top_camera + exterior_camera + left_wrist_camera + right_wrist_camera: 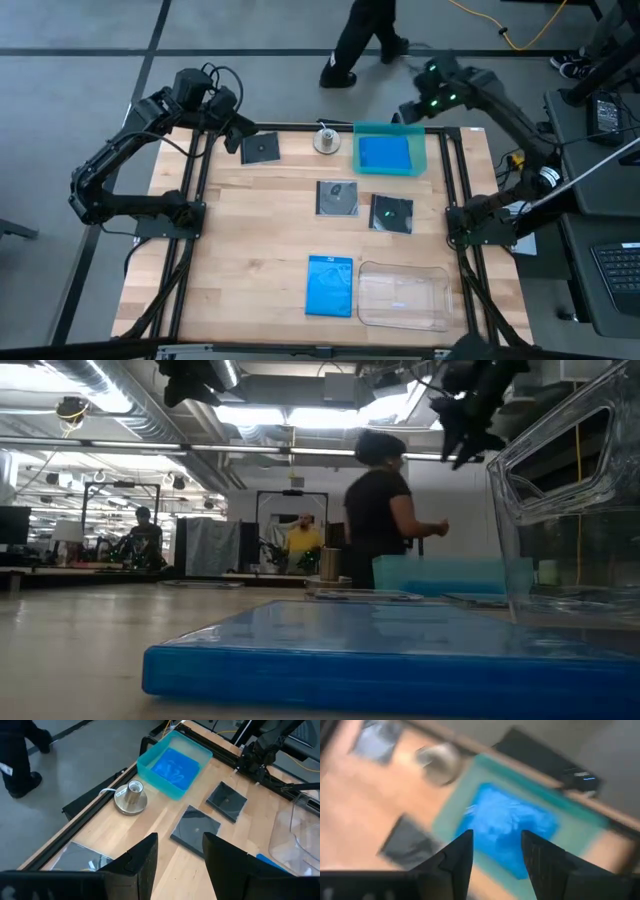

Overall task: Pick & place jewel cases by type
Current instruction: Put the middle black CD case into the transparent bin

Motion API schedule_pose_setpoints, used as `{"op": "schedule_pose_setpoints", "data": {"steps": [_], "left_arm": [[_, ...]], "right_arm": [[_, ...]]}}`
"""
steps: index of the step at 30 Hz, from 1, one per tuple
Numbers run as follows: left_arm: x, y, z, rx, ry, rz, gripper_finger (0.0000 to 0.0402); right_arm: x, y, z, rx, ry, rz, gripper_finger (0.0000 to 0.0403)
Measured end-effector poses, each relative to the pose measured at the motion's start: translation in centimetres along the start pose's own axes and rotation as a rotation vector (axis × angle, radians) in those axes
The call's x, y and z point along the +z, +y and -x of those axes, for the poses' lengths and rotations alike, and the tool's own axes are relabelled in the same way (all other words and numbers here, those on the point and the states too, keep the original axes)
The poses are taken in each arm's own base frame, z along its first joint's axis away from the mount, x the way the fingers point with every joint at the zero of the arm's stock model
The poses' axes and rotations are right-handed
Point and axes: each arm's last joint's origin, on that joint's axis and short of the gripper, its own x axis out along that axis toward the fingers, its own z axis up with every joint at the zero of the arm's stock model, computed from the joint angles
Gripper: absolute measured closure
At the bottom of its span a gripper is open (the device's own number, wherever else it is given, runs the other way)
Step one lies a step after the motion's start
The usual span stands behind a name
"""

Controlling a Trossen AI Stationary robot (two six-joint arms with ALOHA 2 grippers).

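Inside the teal tray (420,150) at the far right lies a blue jewel case (385,153), flat on the tray's floor. My right gripper (495,860) hangs open above that tray, holding nothing. A second blue case (330,285) lies flat near the front edge. Two dark cases (337,197) (392,213) lie flat at mid-table, and a third (260,148) at the far left. My left gripper (180,865) stands open in the air beside that third case, nothing between its fingers.
A small metal stand (327,138) sits between the far dark case and the teal tray. A clear plastic tray (402,295) stands at the near right, next to the blue case. A person (385,510) walks beyond the table's far edge.
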Motion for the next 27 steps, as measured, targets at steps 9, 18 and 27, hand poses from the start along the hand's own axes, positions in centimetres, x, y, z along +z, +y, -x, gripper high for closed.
{"op": "schedule_pose_setpoints", "data": {"steps": [9,18,27], "left_arm": [[-4.4,1.9,-5.0,0.000,0.126,0.199,0.0251],[-7.7,2.1,-9.3,-0.112,0.132,0.280,0.0266],[-8.3,1.4,-10.9,-0.155,0.152,0.279,0.0270]], "right_arm": [[-6.5,9.5,-7.9,0.175,0.090,0.326,0.0264],[-12.8,10.6,-12.8,0.201,0.168,0.433,0.0389],[-14.4,11.5,-16.5,0.182,0.239,0.526,0.0397]]}}
